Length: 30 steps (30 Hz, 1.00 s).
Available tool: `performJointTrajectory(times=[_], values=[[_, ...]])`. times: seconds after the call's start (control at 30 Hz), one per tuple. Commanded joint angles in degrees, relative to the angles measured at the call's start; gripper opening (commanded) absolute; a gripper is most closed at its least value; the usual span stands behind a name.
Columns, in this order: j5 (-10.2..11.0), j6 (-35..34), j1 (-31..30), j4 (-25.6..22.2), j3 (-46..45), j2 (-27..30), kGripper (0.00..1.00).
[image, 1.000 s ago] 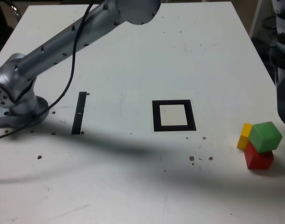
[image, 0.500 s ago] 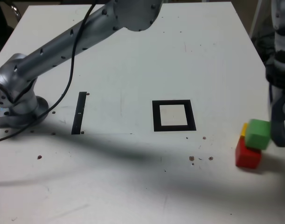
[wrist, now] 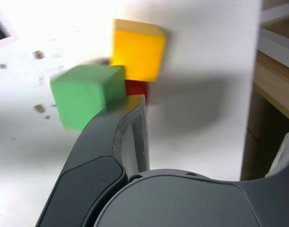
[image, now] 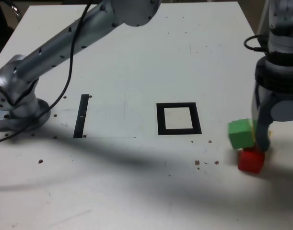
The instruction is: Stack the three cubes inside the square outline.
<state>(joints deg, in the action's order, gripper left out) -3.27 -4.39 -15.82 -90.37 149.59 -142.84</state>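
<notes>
The three cubes are bunched at the exterior view's right. The green cube (image: 240,133) leans half off the red cube (image: 251,161). Only a sliver of the yellow cube (image: 254,128) shows behind them. My gripper (image: 263,142) stands open right beside the pile, one finger against the green cube's side, nothing between its jaws. In the wrist view that dark finger (wrist: 131,135) reaches up to the green cube (wrist: 87,94), with the red cube (wrist: 136,88) and the yellow cube (wrist: 137,49) just beyond. The square outline (image: 159,118) lies left of the pile with its white centre bare.
A thin black strip (image: 81,115) lies on the white table (image: 136,182) further left. The arm's base (image: 17,103) sits at the far left and its link spans the back. The table's right edge (image: 261,52) is close to the gripper.
The gripper has come in from the exterior view's right and down beside the cubes. The pile has shifted left, and the green cube has slid left on the red one.
</notes>
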Motion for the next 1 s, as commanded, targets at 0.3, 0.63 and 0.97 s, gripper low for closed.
performJointTrajectory(times=[0.3,0.63,0.97], values=[[1.42,-1.42,-1.79,-1.77,-2.52,2.66,1.0],[1.97,-0.79,-3.55,-3.32,-4.26,2.9,1.0],[1.74,-0.59,-3.86,-3.11,-6.16,1.56,0.99]])
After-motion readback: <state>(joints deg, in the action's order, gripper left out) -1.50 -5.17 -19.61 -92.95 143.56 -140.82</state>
